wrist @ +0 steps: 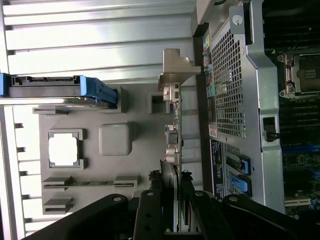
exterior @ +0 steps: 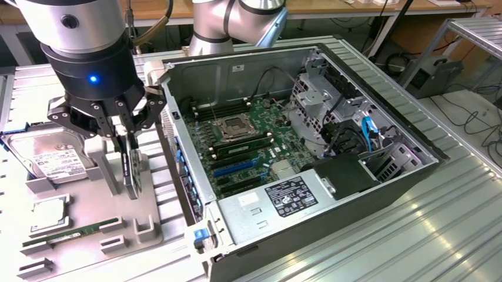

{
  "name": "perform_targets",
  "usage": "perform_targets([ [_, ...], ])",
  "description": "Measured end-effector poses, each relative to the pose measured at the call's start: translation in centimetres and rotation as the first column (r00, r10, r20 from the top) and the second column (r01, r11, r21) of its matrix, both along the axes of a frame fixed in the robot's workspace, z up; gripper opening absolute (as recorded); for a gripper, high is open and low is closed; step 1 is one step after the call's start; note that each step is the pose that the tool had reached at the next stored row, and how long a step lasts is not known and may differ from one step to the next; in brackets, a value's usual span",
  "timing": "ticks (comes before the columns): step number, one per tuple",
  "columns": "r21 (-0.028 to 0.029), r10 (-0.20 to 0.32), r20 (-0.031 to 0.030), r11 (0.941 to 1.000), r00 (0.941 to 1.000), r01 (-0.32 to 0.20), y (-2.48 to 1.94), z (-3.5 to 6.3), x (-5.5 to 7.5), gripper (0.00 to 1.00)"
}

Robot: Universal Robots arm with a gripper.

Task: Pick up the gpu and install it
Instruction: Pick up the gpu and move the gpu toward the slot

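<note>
Edgewise, the gpu (exterior: 131,171) — thin, dark, upright.

I work in a robotics lab. My gripper (exterior: 127,140) hangs at nine o'clock over a grey parts fixture (exterior: 145,232). An opened computer tower (exterior: 314,235) lies on a ribbed aluminium table (exterior: 439,223). Wooden benches (exterior: 330,7) run along twelve o'clock, and loose cables (exterior: 471,117) trail at two o'clock.
</note>
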State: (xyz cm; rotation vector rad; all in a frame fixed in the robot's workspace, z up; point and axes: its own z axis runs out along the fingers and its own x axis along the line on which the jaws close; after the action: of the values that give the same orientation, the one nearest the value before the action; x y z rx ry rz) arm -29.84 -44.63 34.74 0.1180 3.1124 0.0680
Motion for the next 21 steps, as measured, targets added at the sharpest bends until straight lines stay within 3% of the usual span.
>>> perform_targets([
  [21, -0.0001, 0.000, -0.0002, 1.0000, 1.0000, 0.000, 0.00, 0.40, 0.00, 0.26],
])
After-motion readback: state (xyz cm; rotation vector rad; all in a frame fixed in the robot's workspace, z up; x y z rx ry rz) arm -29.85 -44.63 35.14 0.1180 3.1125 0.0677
